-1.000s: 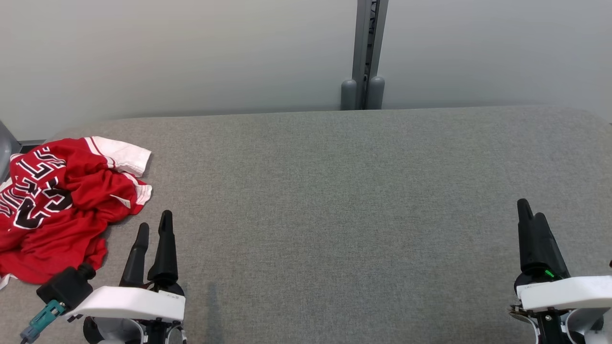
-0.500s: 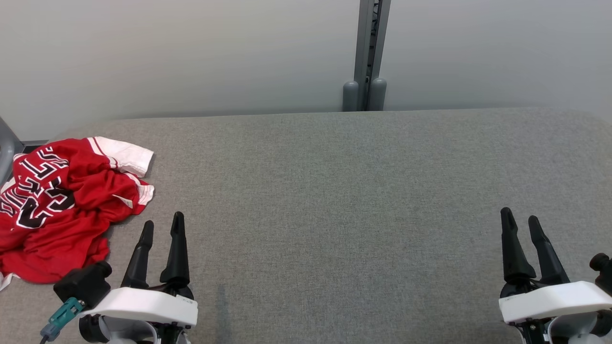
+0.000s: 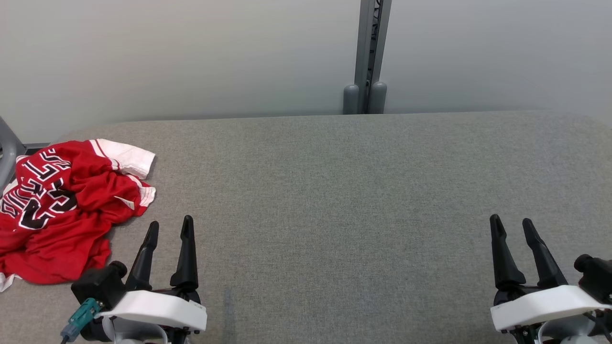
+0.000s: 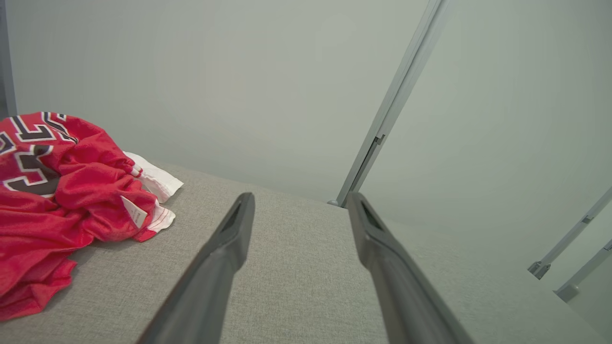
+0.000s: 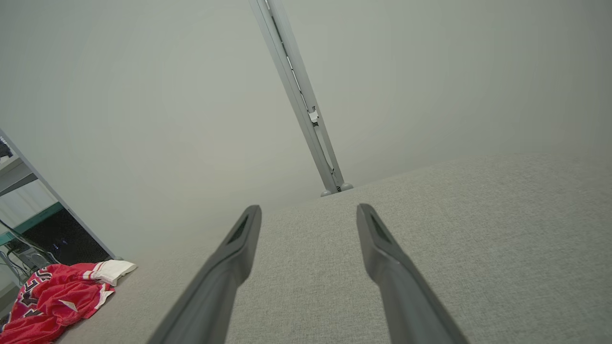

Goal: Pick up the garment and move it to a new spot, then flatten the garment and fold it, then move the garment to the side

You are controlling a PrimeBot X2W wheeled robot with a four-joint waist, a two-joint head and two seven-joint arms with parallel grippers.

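**Crumpled jersey at the bench's left edge, both claws spread and empty**

The grey bench (image 3: pixel 334 191) carries the red garment (image 3: pixel 62 210), bunched in a heap against the left edge, closer to the far-left corner than the near one. Whether any of it hangs over that edge cannot be told.

The likeliest trouble is the pick itself. A pinch driven into the middle of the heap would probably catch several layers at once. The cloth would then rise as a wad and be harder to flatten afterwards. A grip on a loose part alone could let the rest drag and slip off the left edge.

The left claw (image 3: pixel 170 223) stands at the near edge with its fingers spread and nothing between them. The garment lies to its left and farther from the near edge, near but not touching.

The right claw (image 3: pixel 510 220), also spread and empty, sits by the near-right corner, well apart from the garment.

The white sleeve (image 3: pixel 126 160) points right, toward the middle of the bench. A small white label (image 4: pixel 134 211) shows on the fold facing the left claw.
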